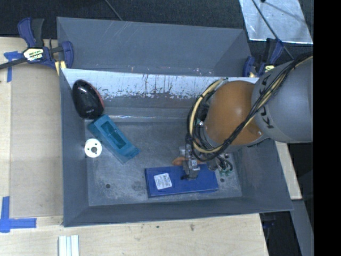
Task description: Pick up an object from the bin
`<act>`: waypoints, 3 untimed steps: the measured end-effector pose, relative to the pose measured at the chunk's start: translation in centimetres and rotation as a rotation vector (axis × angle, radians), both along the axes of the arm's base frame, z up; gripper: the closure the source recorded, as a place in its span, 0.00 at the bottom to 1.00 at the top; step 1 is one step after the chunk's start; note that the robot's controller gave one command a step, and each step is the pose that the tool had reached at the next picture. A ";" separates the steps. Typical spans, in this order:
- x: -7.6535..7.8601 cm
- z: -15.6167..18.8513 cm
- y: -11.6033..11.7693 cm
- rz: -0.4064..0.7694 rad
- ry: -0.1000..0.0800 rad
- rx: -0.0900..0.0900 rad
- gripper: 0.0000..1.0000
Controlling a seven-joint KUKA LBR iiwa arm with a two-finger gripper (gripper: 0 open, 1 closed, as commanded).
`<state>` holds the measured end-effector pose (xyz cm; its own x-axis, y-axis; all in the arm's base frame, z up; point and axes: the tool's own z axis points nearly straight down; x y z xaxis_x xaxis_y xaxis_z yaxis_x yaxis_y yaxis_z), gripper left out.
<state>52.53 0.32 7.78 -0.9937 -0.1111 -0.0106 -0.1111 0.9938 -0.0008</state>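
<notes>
My gripper (191,168) hangs low at the bin's front right, its tip just above the right half of a flat dark blue box (178,182) with a white label that lies along the front wall. Something small and orange (182,159) shows right beside the tip on its left; I cannot make out what it is. A small green piece (226,169) lies by the box's right end.
On the left lie a light blue oblong block (113,138), a white round disc (93,148) and a black computer mouse with a red edge (87,98) in the back left corner. The orange wrist cover and cables hang over the bin's right side.
</notes>
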 end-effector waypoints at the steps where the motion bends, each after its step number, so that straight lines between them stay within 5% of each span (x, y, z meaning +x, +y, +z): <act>1: 0.0 0.0 0.0 0.000 0.000 0.000 1.00; 3: 0.5 7.0 0.2 -0.002 0.008 0.000 1.00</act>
<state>53.04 0.47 14.74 -0.9941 -0.1087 -0.0026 -0.1087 0.9941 -0.0004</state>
